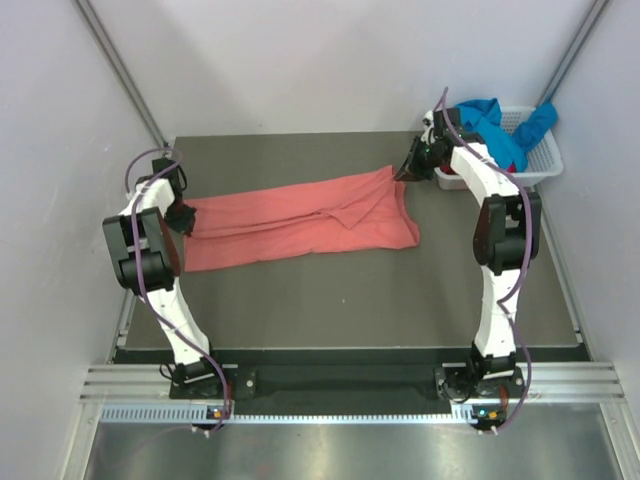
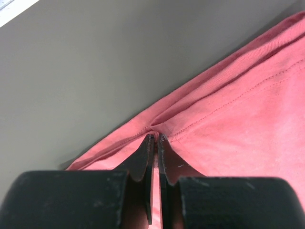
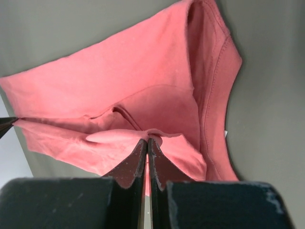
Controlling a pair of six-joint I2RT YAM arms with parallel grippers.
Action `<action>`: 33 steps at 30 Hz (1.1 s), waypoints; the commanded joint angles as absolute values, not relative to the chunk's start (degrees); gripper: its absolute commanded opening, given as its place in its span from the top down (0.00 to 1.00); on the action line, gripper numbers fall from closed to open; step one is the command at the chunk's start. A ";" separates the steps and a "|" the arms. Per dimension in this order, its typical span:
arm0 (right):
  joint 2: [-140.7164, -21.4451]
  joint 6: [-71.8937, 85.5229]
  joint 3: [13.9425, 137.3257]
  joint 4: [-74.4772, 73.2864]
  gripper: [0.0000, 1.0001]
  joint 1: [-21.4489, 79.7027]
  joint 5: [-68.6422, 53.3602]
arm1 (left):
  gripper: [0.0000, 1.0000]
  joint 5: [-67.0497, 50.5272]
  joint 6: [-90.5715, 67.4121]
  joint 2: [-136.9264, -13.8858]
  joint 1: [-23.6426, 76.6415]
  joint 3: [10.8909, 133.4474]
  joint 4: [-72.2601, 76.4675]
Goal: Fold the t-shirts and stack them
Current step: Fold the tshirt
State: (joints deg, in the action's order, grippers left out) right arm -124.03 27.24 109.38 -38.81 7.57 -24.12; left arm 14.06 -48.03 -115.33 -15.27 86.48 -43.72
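Salmon-pink t-shirt (image 1: 300,225) lies stretched across the counter (image 1: 350,300), left tool (image 2: 155,137) and right tool (image 3: 147,140) each pinching an opposite end.

Light's soft and even from overhead, nothing blown out. The top view is sharp. There's just a mild sheen on the metal plate (image 1: 330,455) at the bottom edge and a small dark shadow right beside the left tool (image 1: 183,218). On the wrist cams, the chunky near end of each tool, the right tool (image 3: 147,140) included, is dark and blurry. The salmon-pink t-shirt (image 2: 238,119) stitching just past the tips is crisp, though. The surface (image 2: 95,71) beyond looks slightly soft.
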 commanded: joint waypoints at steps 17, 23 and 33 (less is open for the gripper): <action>-138.61 25.77 135.43 -38.05 0.57 6.68 -23.39 | 0.44 17.40 -43.33 -102.34 -14.94 89.48 -47.28; -123.07 22.41 113.42 -36.39 0.48 10.98 -22.76 | 0.32 13.97 -38.32 -90.44 -14.94 79.21 -43.34; -111.97 33.38 87.72 -19.17 0.42 19.68 -29.09 | 0.44 -6.59 -37.09 -77.61 -7.13 56.00 -31.73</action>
